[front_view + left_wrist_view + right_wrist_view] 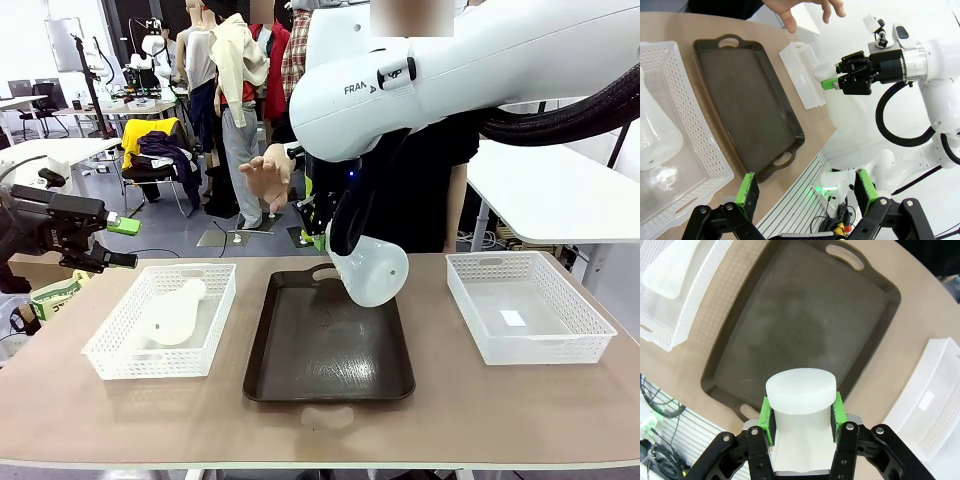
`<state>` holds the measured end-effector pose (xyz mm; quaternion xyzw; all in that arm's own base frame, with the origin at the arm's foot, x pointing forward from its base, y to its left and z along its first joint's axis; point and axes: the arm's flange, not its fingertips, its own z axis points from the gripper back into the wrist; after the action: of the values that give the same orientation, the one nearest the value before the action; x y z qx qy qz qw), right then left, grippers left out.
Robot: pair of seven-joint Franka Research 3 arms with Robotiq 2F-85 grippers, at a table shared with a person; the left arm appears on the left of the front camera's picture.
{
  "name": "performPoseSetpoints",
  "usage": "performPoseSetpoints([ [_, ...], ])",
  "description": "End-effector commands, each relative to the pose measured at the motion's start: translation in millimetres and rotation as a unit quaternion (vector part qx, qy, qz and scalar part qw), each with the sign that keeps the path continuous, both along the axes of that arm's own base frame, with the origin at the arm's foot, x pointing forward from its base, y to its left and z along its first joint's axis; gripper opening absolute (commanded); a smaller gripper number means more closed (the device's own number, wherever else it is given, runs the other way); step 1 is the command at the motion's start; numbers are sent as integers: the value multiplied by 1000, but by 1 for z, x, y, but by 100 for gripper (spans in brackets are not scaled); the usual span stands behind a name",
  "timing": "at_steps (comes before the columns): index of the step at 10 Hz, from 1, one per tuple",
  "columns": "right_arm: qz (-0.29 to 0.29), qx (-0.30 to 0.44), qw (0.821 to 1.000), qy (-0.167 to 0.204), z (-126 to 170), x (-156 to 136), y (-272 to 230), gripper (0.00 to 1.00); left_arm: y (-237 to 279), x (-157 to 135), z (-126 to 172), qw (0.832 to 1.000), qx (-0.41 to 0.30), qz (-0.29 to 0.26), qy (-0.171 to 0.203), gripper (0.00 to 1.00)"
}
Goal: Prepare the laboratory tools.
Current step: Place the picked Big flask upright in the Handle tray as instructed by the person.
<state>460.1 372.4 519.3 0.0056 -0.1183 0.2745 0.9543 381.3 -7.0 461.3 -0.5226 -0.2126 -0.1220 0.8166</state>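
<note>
Beige counter nearest, carrying a dark brown tray between two mesh baskets. Above the tray's far half, the right gripper has its fingers clamped on a tilted Erlenmeyer flask. This looks like the placing step, so next it needs righting and lowering base-first. A second flask lies in the left basket. The left gripper hangs with fingers spread, empty. Beyond, a person's hand is raised before a cluttered workroom.

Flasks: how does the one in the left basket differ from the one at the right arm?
The basket flask lies on its side in the left basket; the held flask hangs tilted in the air over the dark tray. The basket flask is untouched; the held flask is clamped in the jaws of the right gripper. Both are frosted white and cone-shaped.
</note>
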Motion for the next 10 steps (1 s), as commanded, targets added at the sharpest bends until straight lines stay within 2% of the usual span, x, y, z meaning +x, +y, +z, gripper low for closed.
performPoseSetpoints([
  [1, 0, 1, 1000, -3, -2, 0, -1, 0, 1, 0, 1, 1000, -10, -1, -2, 100],
  [10, 0, 1, 1000, -3, -2, 0, -1, 0, 1, 0, 1, 1000, -10, -1, -2, 100],
])
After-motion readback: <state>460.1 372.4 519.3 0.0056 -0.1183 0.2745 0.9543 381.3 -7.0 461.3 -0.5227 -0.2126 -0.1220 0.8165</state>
